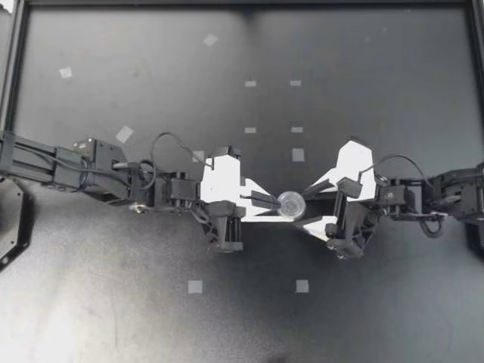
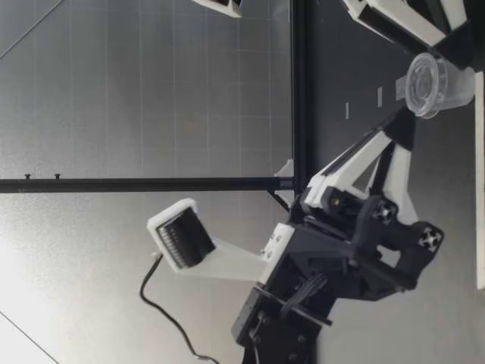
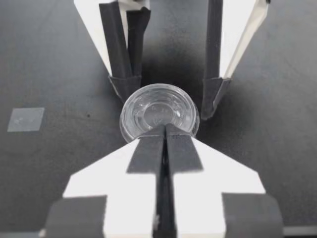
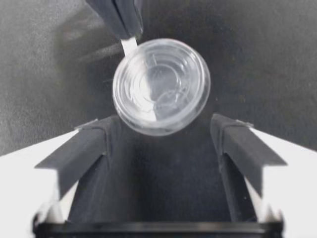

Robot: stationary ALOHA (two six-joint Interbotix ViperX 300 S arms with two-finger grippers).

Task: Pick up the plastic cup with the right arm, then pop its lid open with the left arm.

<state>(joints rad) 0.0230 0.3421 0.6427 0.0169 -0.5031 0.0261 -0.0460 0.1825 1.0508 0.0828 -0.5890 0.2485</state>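
So here's where we're at: over the dark table (image 1: 91,318) both arms meet in the middle. Our left gripper (image 1: 271,203) is pressed together on the near rim of the clear cup (image 1: 290,203), pinching the thin wall as far as we can tell. Our right gripper (image 1: 305,206) is spread wide with a finger on each side of the cup, and from the wrist views it isn't touching. The cup is between the two, near the table's middle, and looks upright; we can't tell if its base rests on the table. Our worry: that rim pinch is tiny, so the slick plastic could slip out or twist. If the right fingers close off-centre they'd knock it loose or squash the flimsy wall. The little tape squares (image 1: 195,286) nearby are no bother.
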